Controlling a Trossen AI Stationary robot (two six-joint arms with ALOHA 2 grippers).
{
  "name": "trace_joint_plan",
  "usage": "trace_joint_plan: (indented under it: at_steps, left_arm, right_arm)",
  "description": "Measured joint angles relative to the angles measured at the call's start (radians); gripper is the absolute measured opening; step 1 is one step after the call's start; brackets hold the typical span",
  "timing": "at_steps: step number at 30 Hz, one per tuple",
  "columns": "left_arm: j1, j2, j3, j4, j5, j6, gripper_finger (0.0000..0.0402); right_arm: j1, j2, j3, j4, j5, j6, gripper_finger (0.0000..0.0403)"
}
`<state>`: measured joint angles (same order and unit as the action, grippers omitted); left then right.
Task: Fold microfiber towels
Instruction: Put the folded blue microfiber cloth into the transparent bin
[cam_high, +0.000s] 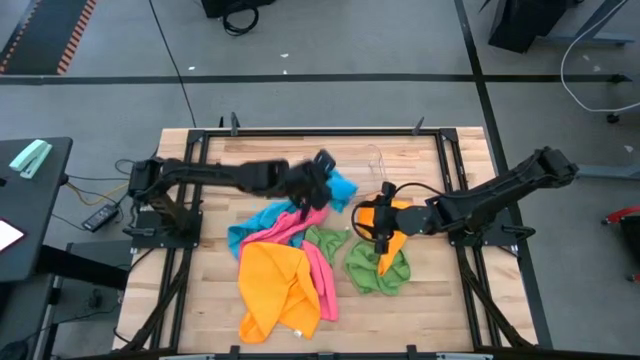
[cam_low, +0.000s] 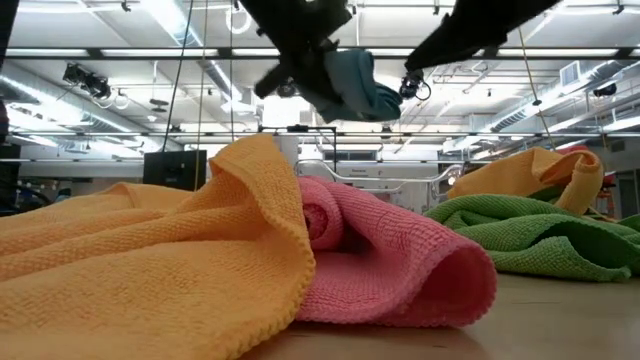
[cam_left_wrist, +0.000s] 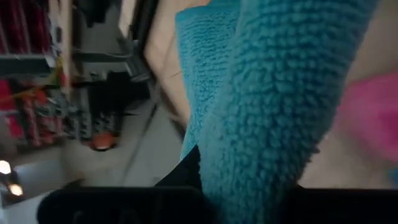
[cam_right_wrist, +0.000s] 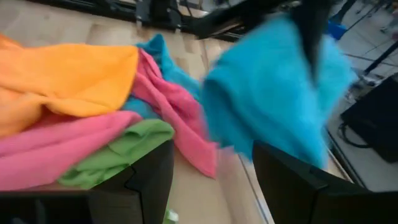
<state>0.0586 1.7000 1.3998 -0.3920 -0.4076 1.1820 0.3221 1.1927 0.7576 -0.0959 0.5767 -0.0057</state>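
My left gripper (cam_high: 318, 183) is shut on a blue towel (cam_high: 342, 188) above the table's middle; the towel also shows in the low view (cam_low: 362, 88) and in the right wrist view (cam_right_wrist: 273, 106). A large orange towel (cam_high: 275, 290), a pink towel (cam_high: 315, 262) and a green towel (cam_high: 375, 268) lie rumpled on the table. More blue cloth (cam_high: 240, 236) lies under the pink towel. My right gripper (cam_high: 380, 232) stands open over a second orange towel (cam_high: 397, 215), which lies on the green one. Nothing is between its fingers. My left gripper is shut on a bunched part of the blue towel (cam_left_wrist: 249, 155). The cloth itself covers the fingers, so which part they have cannot be told. The gripper comes from the table's left, slanting down. The towel hangs in a bunch below it (cam_low: 370, 95), clear of the table.
A clear plastic tray (cam_high: 376, 160) stands near the table's far edge, just beyond the blue towel. The towel pile fills the table's middle and near half. Bare wood (cam_high: 450, 300) shows at the near right and along the far edge.
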Motion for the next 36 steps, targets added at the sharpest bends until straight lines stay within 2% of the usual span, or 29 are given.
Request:
trace_joint_plan:
  at_steps: [4, 6, 8, 13, 16, 20, 24, 29, 36]
  left_arm:
    - [0.098, 0.009, 0.000, 0.079, 0.159, 0.143, 0.0046]
    - [0.144, 0.028, 0.000, 0.108, 0.249, 0.175, 0.0049]
    - [0.179, 0.055, 0.000, 0.151, 0.290, 0.213, 0.0046]
    - [0.235, 0.128, 0.000, 0.256, 0.325, 0.314, 0.0031]
    - [0.258, 0.178, -0.001, 0.320, 0.350, 0.325, 0.0033]
    - [0.280, 0.230, 0.000, 0.402, 0.384, 0.364, 0.0042]
    - [0.295, 0.248, -0.001, 0.464, 0.440, 0.438, 0.0031]
    - [0.314, 0.245, -0.001, 0.496, 0.535, 0.425, 0.0032]
    - [0.313, 0.333, -0.001, 0.547, 0.535, 0.439, 0.0035]
  right_arm:
    - [-0.014, -0.007, -0.021, 0.016, 0.011, -0.030, 0.0225]
    - [-0.014, -0.014, -0.026, 0.011, 0.051, -0.053, 0.0225]
    - [-0.012, -0.022, -0.026, 0.020, 0.094, -0.078, 0.0225]
    - [-0.012, -0.072, -0.020, 0.016, 0.143, -0.124, 0.0225]
    - [-0.012, -0.117, -0.019, 0.016, 0.164, -0.135, 0.0225]
    - [-0.012, -0.169, -0.019, 0.010, 0.168, -0.149, 0.0225]
    - [-0.012, -0.199, -0.019, -0.003, 0.171, -0.156, 0.0225]
    - [-0.012, -0.216, -0.019, -0.005, 0.178, -0.157, 0.0225]
    - [-0.028, -0.219, -0.019, -0.009, 0.182, -0.151, 0.0225]
